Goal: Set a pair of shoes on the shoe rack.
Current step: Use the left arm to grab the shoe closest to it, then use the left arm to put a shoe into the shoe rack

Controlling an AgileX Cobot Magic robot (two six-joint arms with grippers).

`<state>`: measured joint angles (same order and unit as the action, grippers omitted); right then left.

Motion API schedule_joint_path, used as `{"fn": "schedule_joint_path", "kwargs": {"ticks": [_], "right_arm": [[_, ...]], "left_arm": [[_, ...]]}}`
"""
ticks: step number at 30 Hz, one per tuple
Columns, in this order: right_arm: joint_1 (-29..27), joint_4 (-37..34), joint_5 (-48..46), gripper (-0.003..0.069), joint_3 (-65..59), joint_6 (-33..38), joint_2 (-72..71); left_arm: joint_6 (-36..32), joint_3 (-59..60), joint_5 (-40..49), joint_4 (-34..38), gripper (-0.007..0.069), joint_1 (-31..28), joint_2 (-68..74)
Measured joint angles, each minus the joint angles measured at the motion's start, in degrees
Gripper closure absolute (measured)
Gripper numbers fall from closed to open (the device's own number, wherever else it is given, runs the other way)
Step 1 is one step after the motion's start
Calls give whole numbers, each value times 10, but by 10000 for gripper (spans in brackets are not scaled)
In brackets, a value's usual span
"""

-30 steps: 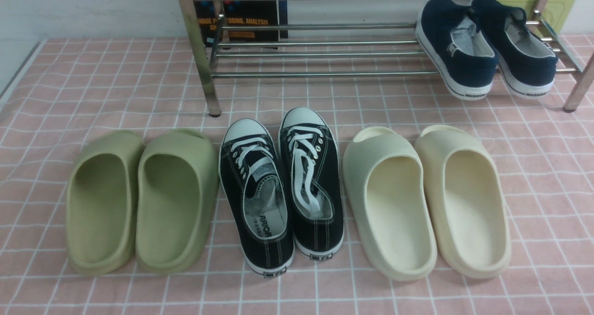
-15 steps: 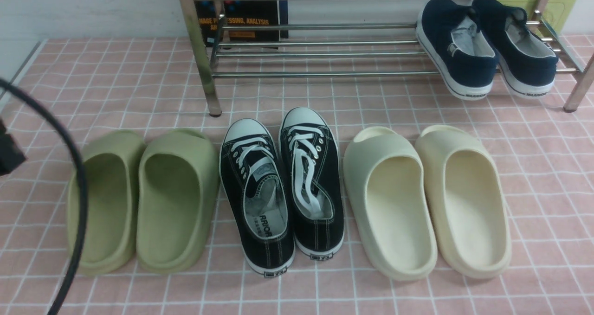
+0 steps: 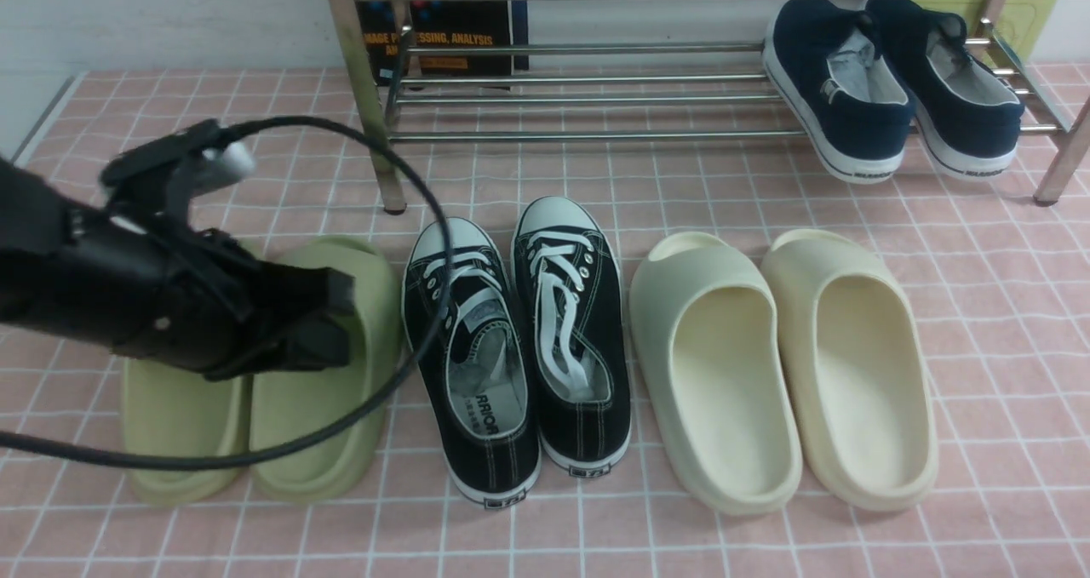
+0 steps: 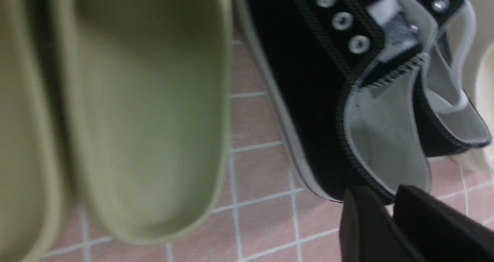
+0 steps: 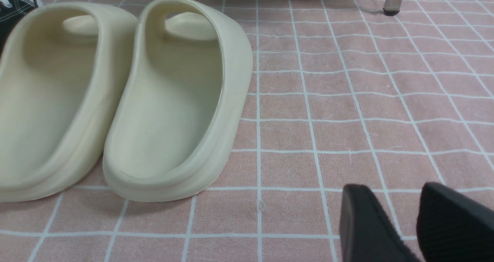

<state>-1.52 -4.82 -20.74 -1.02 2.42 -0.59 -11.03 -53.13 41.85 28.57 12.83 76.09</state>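
Left pincer point(image 4: 389, 196) closed above olive foam slides point(image 3: 319, 442), right pincer point(image 5: 395, 186) parted, black canvas sneakers point(image 3: 511, 348)

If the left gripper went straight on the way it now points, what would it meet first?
Probably the nearer black sneaker, around its heel opening; the left gripper hangs just short of it, depth unclear.

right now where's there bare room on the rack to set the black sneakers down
Bare: the rack from its left post across to the navy shoes, and the floor strip in front of it. Crowded: the front row, where green slides, black sneakers and cream slides sit side by side.
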Motion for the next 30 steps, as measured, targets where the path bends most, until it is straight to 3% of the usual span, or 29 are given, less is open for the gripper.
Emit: {"fn": "schedule_joint_path", "kwargs": {"ticks": [2, 3, 5, 8, 11, 15, 17, 22, 30], "right_arm": [[0, 0, 0, 431, 0, 0, 0], [0, 0, 0, 431, 0, 0, 0], [0, 0, 0, 428, 0, 0, 0], [0, 0, 0, 423, 0, 0, 0], [0, 0, 0, 421, 0, 0, 0], [0, 0, 0, 421, 0, 0, 0], [0, 0, 0, 421, 0, 0, 0], [0, 0, 0, 421, 0, 0, 0], [0, 0, 0, 420, 0, 0, 0]], "left_arm": [[30, -25, -3, -40, 343, 50, 28], [34, -28, -4, -40, 333, 55, 31], [106, -58, -14, -134, 217, 112, 77], [188, -83, -22, -221, 152, 154, 125], [274, -104, -35, -314, 146, 185, 174], [361, -110, -46, -394, 228, 201, 222], [426, -110, -49, -434, 376, 202, 253], [479, -119, -35, -469, 594, 203, 255], [461, -232, 68, -489, 613, 202, 209]]}}
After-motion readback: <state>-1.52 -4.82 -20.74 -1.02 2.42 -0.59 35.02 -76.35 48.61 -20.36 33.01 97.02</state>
